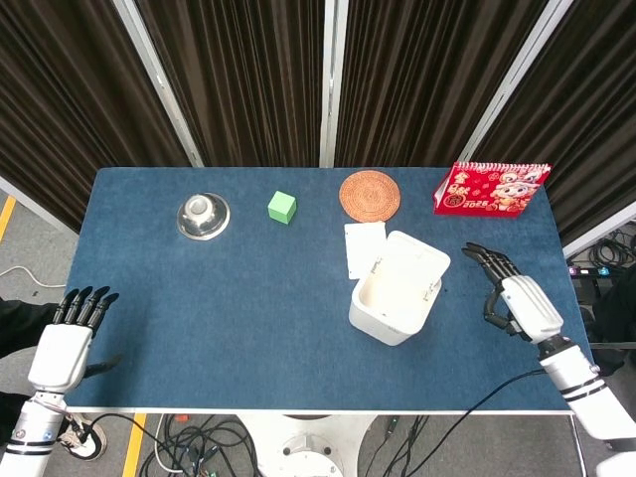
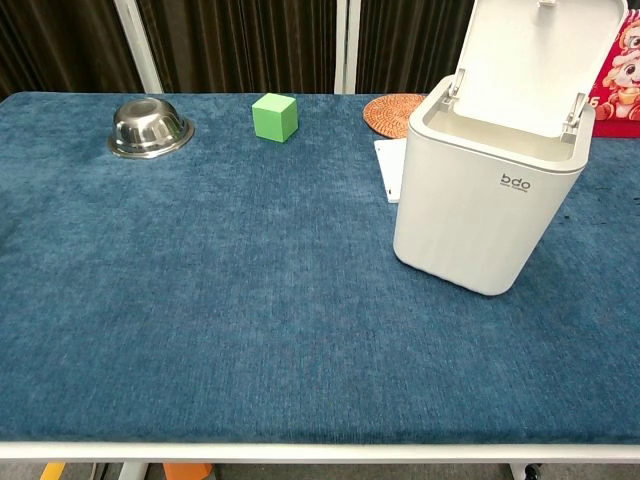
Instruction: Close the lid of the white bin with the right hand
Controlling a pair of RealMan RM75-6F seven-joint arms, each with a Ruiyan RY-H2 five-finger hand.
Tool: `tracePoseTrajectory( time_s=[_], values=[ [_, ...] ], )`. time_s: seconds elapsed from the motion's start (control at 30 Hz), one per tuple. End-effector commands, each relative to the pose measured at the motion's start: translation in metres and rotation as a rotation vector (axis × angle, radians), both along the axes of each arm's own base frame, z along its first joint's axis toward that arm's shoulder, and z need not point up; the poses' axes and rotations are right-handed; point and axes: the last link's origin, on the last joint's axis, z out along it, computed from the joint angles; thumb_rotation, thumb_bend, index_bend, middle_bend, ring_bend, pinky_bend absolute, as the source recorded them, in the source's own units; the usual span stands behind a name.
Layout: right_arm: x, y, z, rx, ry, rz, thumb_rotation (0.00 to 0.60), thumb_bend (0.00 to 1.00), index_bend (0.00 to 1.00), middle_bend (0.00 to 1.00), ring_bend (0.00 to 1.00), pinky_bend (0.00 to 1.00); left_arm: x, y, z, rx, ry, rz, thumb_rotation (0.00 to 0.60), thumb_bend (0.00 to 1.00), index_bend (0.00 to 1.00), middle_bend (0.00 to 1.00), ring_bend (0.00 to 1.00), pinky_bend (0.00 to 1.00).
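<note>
The white bin [image 1: 391, 304] [image 2: 480, 205] stands right of the table's middle with its lid [image 1: 414, 264] [image 2: 540, 60] swung up and open. My right hand [image 1: 515, 296] hovers over the table to the right of the bin, fingers spread, holding nothing and clear of the lid. My left hand [image 1: 68, 333] hangs off the table's front left corner, fingers apart and empty. Neither hand appears in the chest view.
A steel bowl [image 1: 203, 215], a green cube [image 1: 282, 207] and a woven coaster [image 1: 371, 194] line the far side. A red calendar [image 1: 490, 188] stands at the far right. White paper [image 1: 364, 245] lies just behind the bin.
</note>
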Motion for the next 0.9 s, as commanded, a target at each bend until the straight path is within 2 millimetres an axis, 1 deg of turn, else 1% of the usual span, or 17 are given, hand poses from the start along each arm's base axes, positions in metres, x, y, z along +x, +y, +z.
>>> tracePoseTrajectory(
  time_s=[0.03,0.27,0.57,0.7,0.9],
  values=[
    [0.004,-0.005,-0.007,0.043,-0.016,0.011,0.600,1.00,0.00,0.00,0.00,0.00,0.000,0.000,0.000,0.000,0.000,0.001,0.600,0.00,0.14,0.09,0.04,0.08],
    [0.014,-0.005,-0.017,0.094,-0.030,0.055,0.600,1.00,0.00,0.01,0.00,0.00,-0.001,0.000,0.000,0.001,0.000,0.005,0.600,0.00,0.14,0.09,0.04,0.08],
    [0.022,0.014,-0.026,0.114,0.003,0.127,0.600,1.00,0.00,0.05,0.00,0.00,-0.001,-0.002,0.000,0.001,-0.001,0.002,0.600,0.00,0.14,0.09,0.04,0.08],
    [0.027,0.022,-0.029,0.116,0.055,0.172,0.600,1.00,0.00,0.06,0.00,0.00,-0.001,-0.002,0.000,0.001,-0.002,0.003,0.600,0.00,0.14,0.09,0.04,0.08],
    [0.034,0.026,-0.034,0.096,0.193,0.226,0.600,1.00,0.00,0.07,0.00,0.00,-0.002,-0.002,-0.001,-0.001,-0.004,0.007,0.600,0.00,0.14,0.09,0.04,0.08]
  ],
)
